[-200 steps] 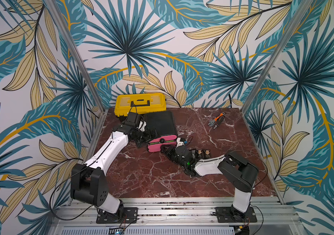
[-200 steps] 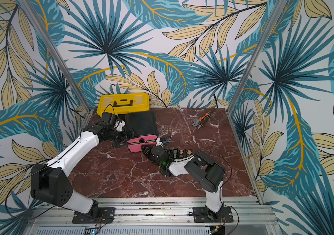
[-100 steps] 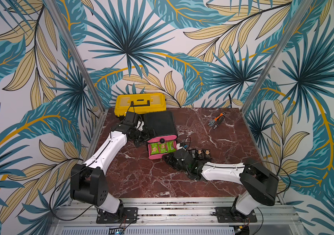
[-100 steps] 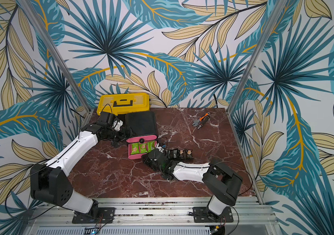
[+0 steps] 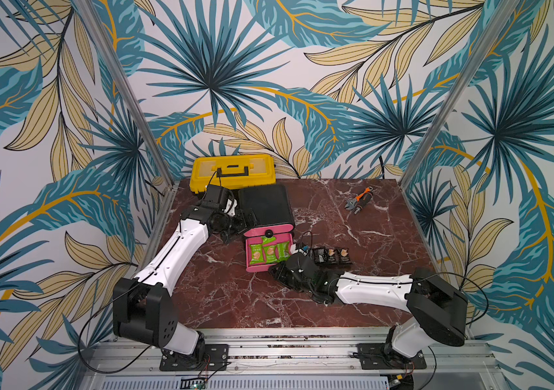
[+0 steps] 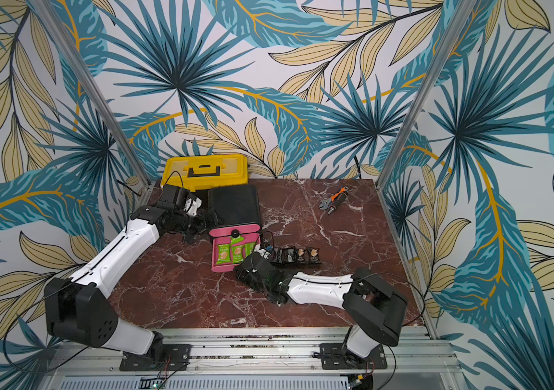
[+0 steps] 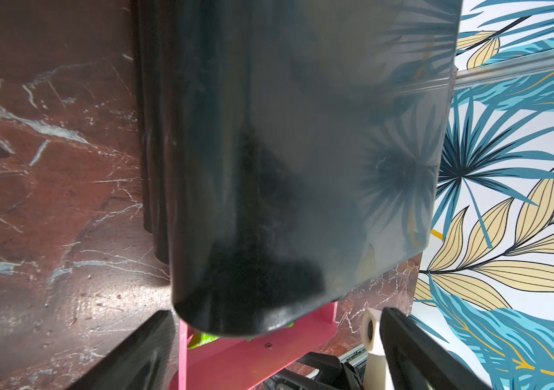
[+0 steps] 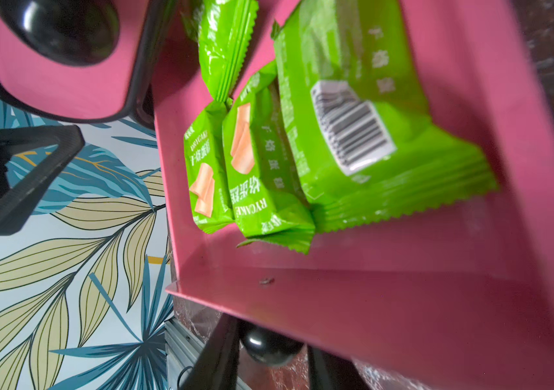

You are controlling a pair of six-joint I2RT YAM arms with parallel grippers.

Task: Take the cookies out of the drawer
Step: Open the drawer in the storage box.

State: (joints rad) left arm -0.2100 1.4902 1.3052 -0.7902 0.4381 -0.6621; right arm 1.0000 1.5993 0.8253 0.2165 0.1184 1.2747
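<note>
Cookies [image 8: 262, 162] are lying lengthwise straight ahead of the right gripper [image 8: 269, 371], whose jaws are clenching the drawer knob [image 8: 270, 344]; the left gripper [image 7: 275, 358] is straddling the cabinet [image 7: 285, 169], grip unclear.

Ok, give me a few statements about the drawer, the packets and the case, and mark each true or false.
1. Green packets lie in the open drawer. True.
2. The black packets are in the drawer too. False: they lie in a row on the table, beside the drawer.
3. The right gripper is closed on the drawer's knob. True.
4. The yellow case stands open. False: its lid is down, with the handle lying flat on top.
</note>
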